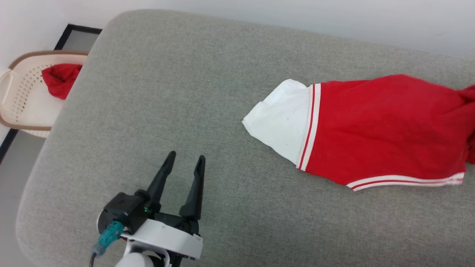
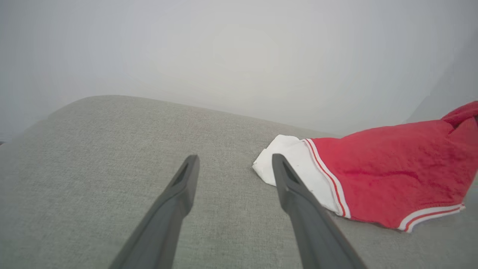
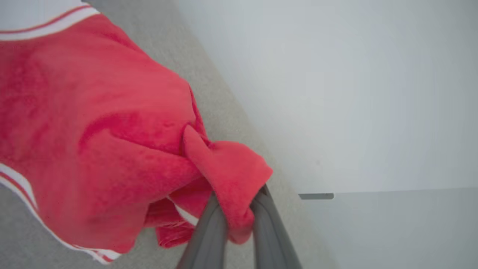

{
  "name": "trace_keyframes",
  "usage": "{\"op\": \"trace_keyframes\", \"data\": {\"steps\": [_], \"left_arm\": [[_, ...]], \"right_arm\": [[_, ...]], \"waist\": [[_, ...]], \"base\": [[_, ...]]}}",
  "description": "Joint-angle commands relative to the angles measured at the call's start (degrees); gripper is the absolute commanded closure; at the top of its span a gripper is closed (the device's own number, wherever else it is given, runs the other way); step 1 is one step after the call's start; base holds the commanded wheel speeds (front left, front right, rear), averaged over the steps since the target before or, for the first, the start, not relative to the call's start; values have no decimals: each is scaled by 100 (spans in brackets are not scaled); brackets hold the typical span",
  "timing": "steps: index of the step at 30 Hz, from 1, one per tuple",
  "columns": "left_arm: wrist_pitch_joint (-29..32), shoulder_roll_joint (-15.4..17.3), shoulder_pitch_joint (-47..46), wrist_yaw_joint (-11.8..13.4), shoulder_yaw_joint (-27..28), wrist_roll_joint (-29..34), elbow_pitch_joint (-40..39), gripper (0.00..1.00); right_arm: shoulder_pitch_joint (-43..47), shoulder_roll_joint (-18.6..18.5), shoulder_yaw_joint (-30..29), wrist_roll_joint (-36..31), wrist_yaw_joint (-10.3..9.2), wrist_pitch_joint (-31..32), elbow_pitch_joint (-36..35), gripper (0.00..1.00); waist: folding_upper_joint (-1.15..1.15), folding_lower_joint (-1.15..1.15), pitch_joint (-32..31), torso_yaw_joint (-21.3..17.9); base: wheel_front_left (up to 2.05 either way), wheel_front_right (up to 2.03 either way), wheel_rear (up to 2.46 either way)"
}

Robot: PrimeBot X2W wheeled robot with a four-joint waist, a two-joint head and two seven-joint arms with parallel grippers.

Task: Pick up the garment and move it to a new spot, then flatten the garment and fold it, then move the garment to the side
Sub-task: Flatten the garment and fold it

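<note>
The garment (image 1: 378, 129) is red with a white panel and white-red-white striped bands; it lies stretched across the right half of the grey cushion (image 1: 178, 92). It also shows at the right of the left wrist view, garment (image 2: 388, 175). My right gripper (image 3: 239, 213) is shut on a bunched red fold of the garment (image 3: 112, 130) at its far right end. My left gripper (image 1: 184, 160) hovers open over bare cushion at the lower left, well left of the white panel. From its own wrist camera the left gripper (image 2: 235, 162) has nothing between its fingers.
A cream perforated basket (image 1: 22, 107) with a brown rim stands on the floor beyond the cushion's left edge, holding a plain red cloth (image 1: 59, 78). A pale wall runs along the cushion's far side. Wide bare cushion lies between my left gripper and the garment.
</note>
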Motion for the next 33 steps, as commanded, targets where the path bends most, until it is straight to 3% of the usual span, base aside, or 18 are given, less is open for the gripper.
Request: {"op": "trace_keyframes", "data": {"steps": [1, 9, 14, 20, 21, 23, 27, 33], "left_arm": [[0, -34, 42, -47, 26, 60, 26, 0], [0, -238, -41, -283, 80, 165, 236, 0], [0, -400, -79, -375, 147, 212, 347, 0], [0, -543, -87, -481, 273, 278, 482, 0], [-1, -556, -91, -497, 301, 299, 502, 0], [-1, -569, -83, -499, 360, 335, 527, 0], [-1, -596, -60, -549, 448, 386, 566, 0], [-1, -683, -26, -623, 526, 453, 614, 0]], "right_arm": [[-65, 128, -29, -86, -5, 45, -146, 100], [-280, 1157, 799, -518, -6, 347, -794, 100], [-392, 1892, 1375, -514, -6, 116, -374, 100], [-475, 2616, 1575, -481, -6, -470, 322, 100], [-461, 2709, 1540, -441, -6, -574, 413, 85], [-407, 2829, 1432, -328, -6, -756, 537, 0], [-248, 2739, 1140, -14, -6, -959, 491, 0], [-5, 2061, 778, 282, -6, -873, -147, 0]], "waist": [[0, 0, -16, -11], [0, 0, 72, 127], [0, 0, 184, 197], [0, 0, 273, 117], [0, 0, 274, 90], [0, 0, 269, 12], [0, 0, 242, -163], [0, 0, 235, -407]], "base": [[0, 0, 0], [0, 0, 0], [0, 0, 0], [0, 0, 0], [0, 0, 0], [0, 0, 0], [0, 0, 0], [0, 0, 0]]}}
